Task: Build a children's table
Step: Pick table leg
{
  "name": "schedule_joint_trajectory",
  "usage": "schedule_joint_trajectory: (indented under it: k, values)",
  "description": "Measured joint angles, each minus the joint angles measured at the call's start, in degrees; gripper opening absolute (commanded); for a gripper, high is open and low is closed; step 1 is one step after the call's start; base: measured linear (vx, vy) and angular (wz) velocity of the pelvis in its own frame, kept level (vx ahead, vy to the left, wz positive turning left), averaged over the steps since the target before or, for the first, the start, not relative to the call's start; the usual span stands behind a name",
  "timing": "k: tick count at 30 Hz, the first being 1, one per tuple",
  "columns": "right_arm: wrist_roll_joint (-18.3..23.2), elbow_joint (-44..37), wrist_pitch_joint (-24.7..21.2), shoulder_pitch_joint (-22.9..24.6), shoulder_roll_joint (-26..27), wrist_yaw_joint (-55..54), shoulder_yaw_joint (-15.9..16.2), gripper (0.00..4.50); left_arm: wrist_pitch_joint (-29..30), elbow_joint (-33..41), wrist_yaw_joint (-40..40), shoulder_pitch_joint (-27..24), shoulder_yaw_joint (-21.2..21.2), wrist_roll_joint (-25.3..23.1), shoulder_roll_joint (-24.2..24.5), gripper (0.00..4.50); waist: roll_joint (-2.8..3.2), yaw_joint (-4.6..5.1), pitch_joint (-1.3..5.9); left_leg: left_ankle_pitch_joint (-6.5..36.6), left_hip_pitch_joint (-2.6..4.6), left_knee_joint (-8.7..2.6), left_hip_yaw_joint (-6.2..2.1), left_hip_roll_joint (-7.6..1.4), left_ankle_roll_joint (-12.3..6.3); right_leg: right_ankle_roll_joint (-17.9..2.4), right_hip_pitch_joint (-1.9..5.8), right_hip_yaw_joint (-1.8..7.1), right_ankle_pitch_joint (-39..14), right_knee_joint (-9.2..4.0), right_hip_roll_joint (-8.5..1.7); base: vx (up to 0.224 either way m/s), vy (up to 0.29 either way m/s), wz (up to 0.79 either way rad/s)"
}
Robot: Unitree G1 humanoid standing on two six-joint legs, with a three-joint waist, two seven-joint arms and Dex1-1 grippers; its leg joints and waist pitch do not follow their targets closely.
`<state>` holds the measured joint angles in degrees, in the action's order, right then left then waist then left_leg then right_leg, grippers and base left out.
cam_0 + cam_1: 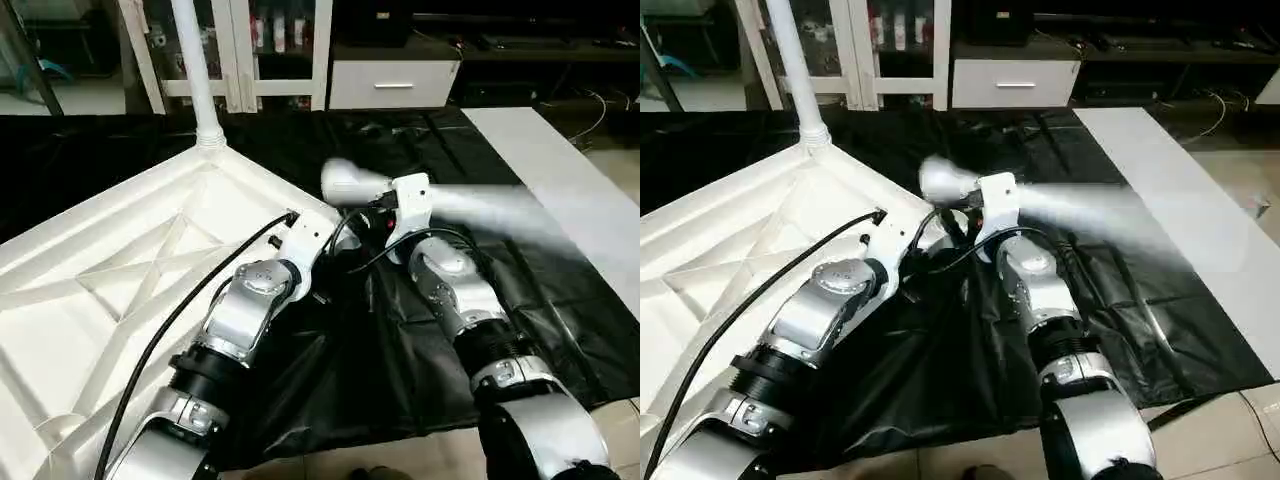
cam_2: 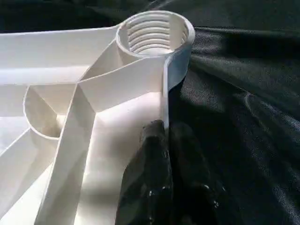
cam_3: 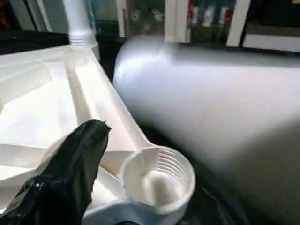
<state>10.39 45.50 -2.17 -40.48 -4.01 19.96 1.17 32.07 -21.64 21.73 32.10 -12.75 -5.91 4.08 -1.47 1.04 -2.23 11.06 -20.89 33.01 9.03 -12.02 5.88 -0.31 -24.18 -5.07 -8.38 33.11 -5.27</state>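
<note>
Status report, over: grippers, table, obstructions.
Left gripper shut on tabletop rim by empty threaded socket. Right gripper by a loose leg above the black cover, grip unclear. One leg standing in far corner.

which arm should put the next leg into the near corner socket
Probably the right. The right gripper is at the loose leg moving beside the empty threaded socket, while the left gripper is shut on the tabletop rim, steadying it.

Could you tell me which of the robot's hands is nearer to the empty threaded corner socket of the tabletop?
Left. The left hand sits on the tabletop rim beside the socket. The right hand is at the loose leg, off the corner.
</note>
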Motion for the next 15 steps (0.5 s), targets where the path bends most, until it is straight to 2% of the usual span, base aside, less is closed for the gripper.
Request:
schedule_joint_trajectory:
  k: [4, 6, 8, 12, 15]
  values:
    - [0.0, -0.6, -0.1, 0.0, 0.0, 0.6, 0.4, 3.22, -0.3, -0.1, 0.0, 0.0, -0.1, 0.0, 0.1, 0.00, 0.00, -0.02, 0.00, 0.0, 0.01, 0.00, 0.00, 0.00, 0.00, 0.0, 0.00, 0.00, 0.0, 0.01, 0.00, 0.000, 0.000, 0.00]
    - [0.0, -0.6, -0.1, 0.0, 0.1, 0.6, 0.5, 3.17, -0.5, -0.1, 0.0, -0.1, -0.2, 0.0, 0.2, 0.00, 0.00, -0.02, 0.00, 0.0, 0.01, 0.00, 0.00, 0.00, 0.00, 0.0, 0.00, 0.00, 0.0, 0.01, 0.00, 0.000, 0.000, 0.00]
    - [-0.1, -1.9, -0.5, 0.5, 0.1, 1.0, 0.5, 2.83, -0.9, -0.1, 0.1, -0.2, -0.5, 0.0, 0.5, 0.00, 0.00, -0.03, 0.00, 0.0, 0.01, 0.00, 0.00, 0.00, 0.00, 0.0, 0.00, 0.00, 0.0, 0.01, 0.00, 0.000, 0.000, 0.00]
    - [-0.4, -4.6, -1.5, 1.0, 0.6, 1.8, 1.2, 2.48, -1.4, -0.1, 0.3, -0.3, -0.6, 0.0, 1.0, 0.00, 0.00, -0.02, 0.00, 0.0, 0.03, 0.00, 0.00, -0.01, -0.01, 0.0, 0.00, 0.00, 0.0, 0.04, 0.01, 0.000, 0.000, 0.00]
    - [-1.5, -6.6, -1.5, 2.4, 0.6, 1.8, 2.3, 2.32, -4.3, -0.2, 1.7, -1.0, -1.2, -0.2, 2.8, 0.00, 0.00, -0.03, 0.00, 0.0, 0.05, 0.00, 0.00, -0.03, -0.01, 0.0, 0.00, 0.00, 0.0, 0.07, 0.03, 0.000, 0.000, 0.00]
